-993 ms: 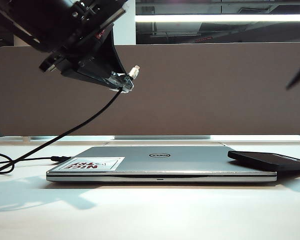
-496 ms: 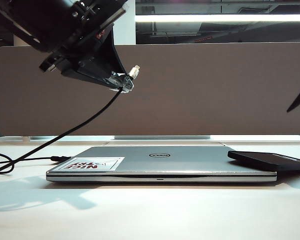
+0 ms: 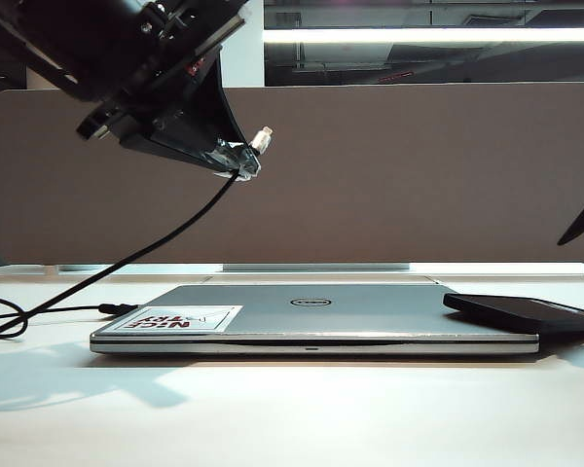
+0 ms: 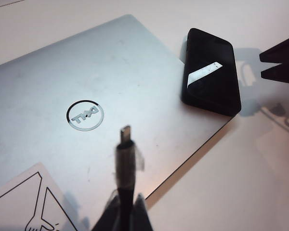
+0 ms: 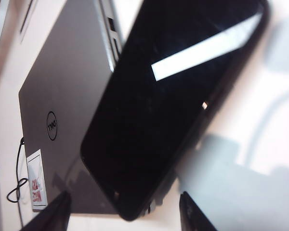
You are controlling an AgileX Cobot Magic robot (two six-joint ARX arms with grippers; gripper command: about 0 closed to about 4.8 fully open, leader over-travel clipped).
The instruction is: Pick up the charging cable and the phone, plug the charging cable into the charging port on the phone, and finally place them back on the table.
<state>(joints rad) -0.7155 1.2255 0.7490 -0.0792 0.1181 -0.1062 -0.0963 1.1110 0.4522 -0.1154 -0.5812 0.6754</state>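
Above the laptop (image 3: 311, 316), near its sticker (image 3: 180, 318) end, the left gripper (image 3: 236, 161) is clenched on the charging cable (image 3: 146, 248), plug (image 4: 125, 132) sticking out past the fingertips. The phone (image 4: 211, 71) lies on the laptop's opp. corner, partly overhanging the table (image 3: 292, 418). Right gripper (image 5: 125, 211) hangs over the phone, jaws spread wide, holding nothing.

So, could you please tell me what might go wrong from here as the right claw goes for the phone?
1. The phone lies half on the laptop, overhanging its corner; the open right claw could tip or push it onto the table.
2. The left claw, shut on the charging cable, pinches it just behind the plug; a snagged cord might twist the plug off line.
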